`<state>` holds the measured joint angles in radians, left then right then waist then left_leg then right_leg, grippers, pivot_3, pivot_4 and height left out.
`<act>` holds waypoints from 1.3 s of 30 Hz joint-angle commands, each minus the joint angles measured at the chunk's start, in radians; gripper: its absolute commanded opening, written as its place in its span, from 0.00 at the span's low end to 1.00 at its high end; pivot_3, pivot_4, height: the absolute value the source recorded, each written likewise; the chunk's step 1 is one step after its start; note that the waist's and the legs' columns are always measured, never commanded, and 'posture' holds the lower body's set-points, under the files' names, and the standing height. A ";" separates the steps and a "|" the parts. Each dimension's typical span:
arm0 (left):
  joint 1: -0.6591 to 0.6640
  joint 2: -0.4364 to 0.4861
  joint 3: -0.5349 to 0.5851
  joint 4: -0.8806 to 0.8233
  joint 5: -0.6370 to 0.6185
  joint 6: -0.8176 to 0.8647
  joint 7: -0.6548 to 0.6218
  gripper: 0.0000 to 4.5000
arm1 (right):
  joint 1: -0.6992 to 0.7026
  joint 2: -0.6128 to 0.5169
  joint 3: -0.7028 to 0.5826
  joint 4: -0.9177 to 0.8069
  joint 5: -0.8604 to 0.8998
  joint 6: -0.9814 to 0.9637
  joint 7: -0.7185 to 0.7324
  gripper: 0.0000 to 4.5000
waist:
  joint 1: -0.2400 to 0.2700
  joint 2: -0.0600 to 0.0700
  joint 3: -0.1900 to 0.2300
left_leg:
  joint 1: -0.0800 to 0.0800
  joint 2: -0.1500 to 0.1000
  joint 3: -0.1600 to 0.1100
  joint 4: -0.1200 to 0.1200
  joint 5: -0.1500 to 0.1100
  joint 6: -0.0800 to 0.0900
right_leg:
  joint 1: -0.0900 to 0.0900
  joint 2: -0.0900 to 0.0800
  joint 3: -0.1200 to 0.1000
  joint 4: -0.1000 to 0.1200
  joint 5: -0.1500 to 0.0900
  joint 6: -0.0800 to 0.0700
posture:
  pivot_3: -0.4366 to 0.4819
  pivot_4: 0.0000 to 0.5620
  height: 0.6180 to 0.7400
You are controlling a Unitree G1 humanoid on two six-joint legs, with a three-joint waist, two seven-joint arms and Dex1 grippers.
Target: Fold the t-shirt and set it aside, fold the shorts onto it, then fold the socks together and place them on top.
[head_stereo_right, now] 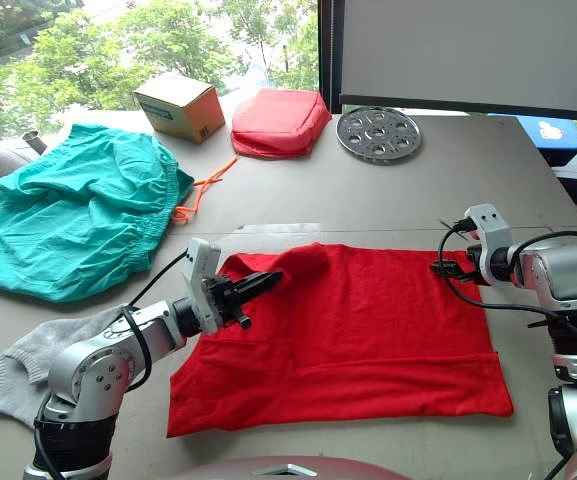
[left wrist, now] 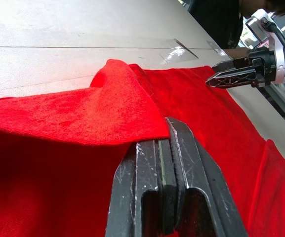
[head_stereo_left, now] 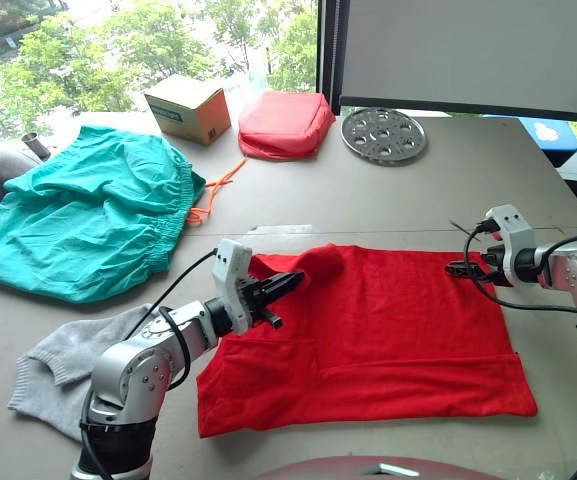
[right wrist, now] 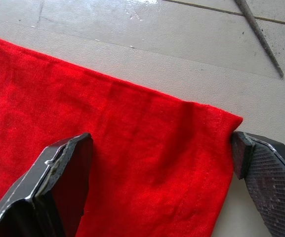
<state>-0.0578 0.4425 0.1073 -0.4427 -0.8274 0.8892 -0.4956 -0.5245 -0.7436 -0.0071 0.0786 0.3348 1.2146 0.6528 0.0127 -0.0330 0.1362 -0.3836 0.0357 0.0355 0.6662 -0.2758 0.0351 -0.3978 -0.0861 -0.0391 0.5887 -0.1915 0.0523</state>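
A: Head view, item 1?
B: T-shirt [head_stereo_left: 368, 330] flat, table [head_stereo_left: 388, 195] centre; shorts [head_stereo_left: 88, 215], socks [head_stereo_left: 58, 370] to its left, untouched.
A: L wrist?
B: Left gripper [left wrist: 169, 143] fingers clamped on far-left corner, lifted — prob. for folding.
A: R wrist?
B: Right gripper [right wrist: 162, 163] spread wide, straddling far-right corner, holding nothing yet.

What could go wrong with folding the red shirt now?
Two things might go wrong. The left claw is shut on only a small bunched bit of the thin bright red t-shirt, so the cloth could slip out when lifted. The right claw is open around the shirt's far corner without pinching it yet; if it closes badly, one side may lift alone and the fold would come out crooked. The grey knit sock lies close by the left arm and could get dragged.
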 commanded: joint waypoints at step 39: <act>-0.043 0.023 0.001 -0.021 -0.014 0.002 -0.014 0.00 | 0.084 -0.068 -0.003 -0.074 -0.102 -0.176 -0.069 0.64 | 0.002 0.001 0.001 | 0.000 0.000 -0.002 -0.001 0.000 0.000 | 0.000 0.000 0.000 -0.001 0.000 0.000 | 0.48 0.27 0.99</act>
<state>-0.1028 0.4666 0.1054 -0.4213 -0.8269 0.8899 -0.5140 -0.4183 -0.7930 -0.0042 0.0151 0.2423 1.0431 0.5811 0.0145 -0.0317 0.1374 -0.3839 0.0356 0.0336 0.6652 -0.2758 0.0350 -0.3981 -0.0864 -0.0394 0.5874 -0.1917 0.0526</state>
